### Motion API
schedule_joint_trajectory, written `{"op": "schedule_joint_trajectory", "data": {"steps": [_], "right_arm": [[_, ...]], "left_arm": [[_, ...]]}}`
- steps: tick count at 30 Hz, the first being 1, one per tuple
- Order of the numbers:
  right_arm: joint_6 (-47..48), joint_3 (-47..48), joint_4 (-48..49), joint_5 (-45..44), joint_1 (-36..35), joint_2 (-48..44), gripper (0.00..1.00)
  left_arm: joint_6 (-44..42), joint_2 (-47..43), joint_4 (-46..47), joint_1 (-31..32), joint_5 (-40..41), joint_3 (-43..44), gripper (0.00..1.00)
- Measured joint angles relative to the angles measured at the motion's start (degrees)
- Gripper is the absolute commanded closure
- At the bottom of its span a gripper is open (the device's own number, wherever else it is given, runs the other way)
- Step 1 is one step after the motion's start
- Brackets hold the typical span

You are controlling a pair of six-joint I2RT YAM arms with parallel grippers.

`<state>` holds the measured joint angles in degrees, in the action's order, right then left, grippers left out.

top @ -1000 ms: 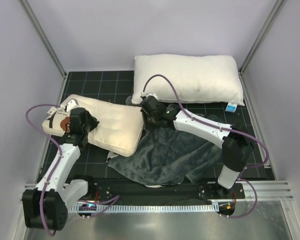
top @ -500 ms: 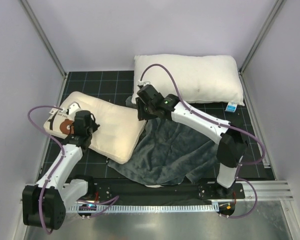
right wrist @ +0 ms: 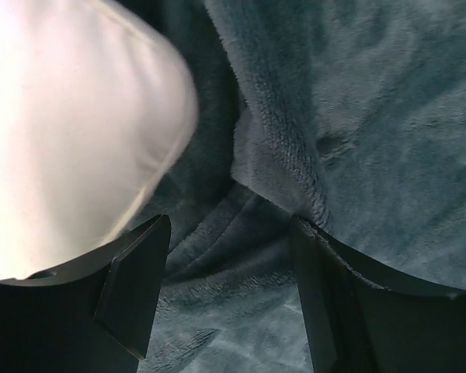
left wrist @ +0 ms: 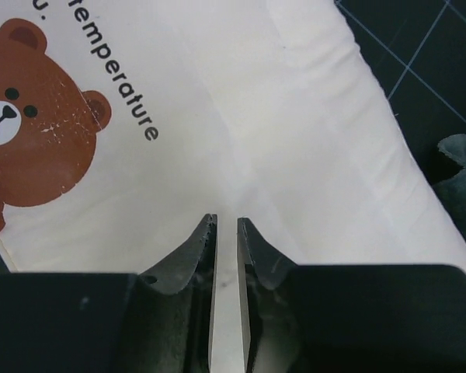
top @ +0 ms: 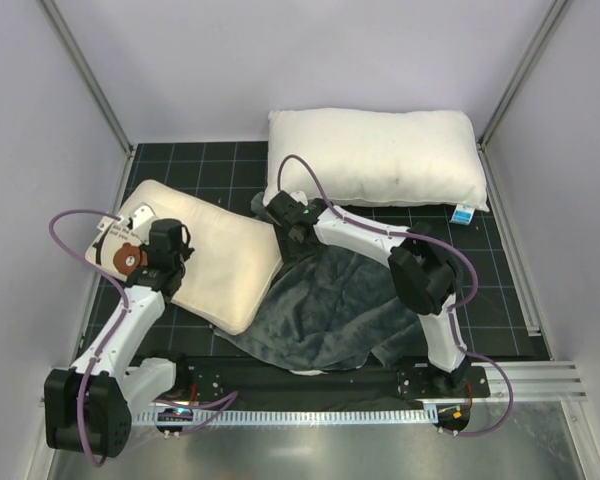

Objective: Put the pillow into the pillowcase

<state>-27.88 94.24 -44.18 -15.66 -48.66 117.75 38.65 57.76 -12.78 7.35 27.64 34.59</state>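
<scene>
Pillow (top: 215, 255), cream and flat, lies aslant on the left half of the bench (top: 180, 155). Its bear face (left wrist: 27, 132) and dark lettering (left wrist: 116, 101) point toward the left edge. Its right end rests on the edge of the pillowcase (top: 340, 300) and is outside it. The pillowcase is crumpled with its dark grey plush side up, spread from the middle of the bench toward the near edge and the right. A larger, puffier white pillow (top: 380, 160) sits along the far edge, right of centre.

The left pincer (left wrist: 226, 221) hangs over the cream cover just beside the bear end. Its jaws are parted by a narrow slit and hold nothing. The right pincer (right wrist: 229, 225) is at the pillow's far right corner, where cream meets grey. Its jaws are spread wide over a fold of the plush and grip nothing, with the pillow's rounded corner beside its left finger.
</scene>
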Motion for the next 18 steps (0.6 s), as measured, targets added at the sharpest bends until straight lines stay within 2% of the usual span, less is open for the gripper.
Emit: {"op": "schedule_joint_trajectory", "data": {"steps": [4,5,8,9,10,12,15,18], "right_arm": [[0.0,0.0,-0.7,-2.4,0.1,0.1,0.35],[0.0,0.0,-0.9,-3.0,0.1,0.2,0.35],[0.0,0.0,-1.2,-4.9,0.1,1.2,0.46],[0.1,0.0,-1.3,-5.6,0.1,1.7,0.52],[0.2,0.0,-1.4,-6.3,0.1,2.3,0.75],[0.2,0.1,-1.6,-7.5,0.1,3.4,0.93],[-0.3,0.0,-1.9,-7.9,0.2,4.1,0.96],[-0.5,-1.5,-0.4,-7.1,0.4,1.8,0.96]], "left_arm": [[-0.1,-0.7,0.3,0.1,-1.4,1.0,0.58],[-0.1,-0.7,0.2,0.2,-1.8,1.3,0.50],[-0.2,-0.6,-0.1,1.0,-3.0,2.1,0.41],[-0.2,-0.6,-0.3,1.4,-3.4,2.4,0.40],[-0.3,-0.6,-0.5,1.9,-3.8,2.7,0.38],[-0.4,-0.6,-1.1,3.3,-4.6,3.3,0.37],[-0.6,-0.6,-1.8,6.5,-4.9,4.0,0.31],[-0.8,0.1,-2.2,13.8,-4.9,4.7,0.27]]}}
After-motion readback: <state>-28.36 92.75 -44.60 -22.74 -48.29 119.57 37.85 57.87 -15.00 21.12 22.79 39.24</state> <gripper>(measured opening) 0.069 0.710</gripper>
